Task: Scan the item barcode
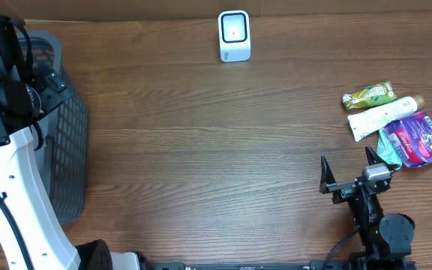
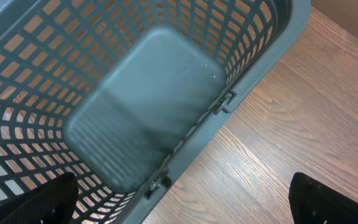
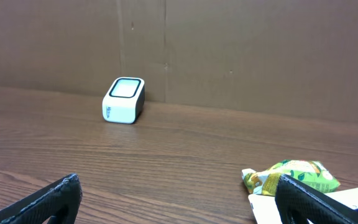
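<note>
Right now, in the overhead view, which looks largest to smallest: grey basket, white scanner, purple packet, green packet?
1. grey basket
2. purple packet
3. white scanner
4. green packet

The overhead camera looks straight down on the whole table (image 1: pixel 201 150) from high up. The left wrist view peers closely down into the basket (image 2: pixel 135 112), probably the one at overhead's left edge. The right wrist view, low and level, shares the scanner (image 3: pixel 123 99) with overhead.

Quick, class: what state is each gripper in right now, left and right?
Left gripper: open, holding nothing, over the grey plastic mesh basket.
Right gripper: open, holding nothing.
</note>
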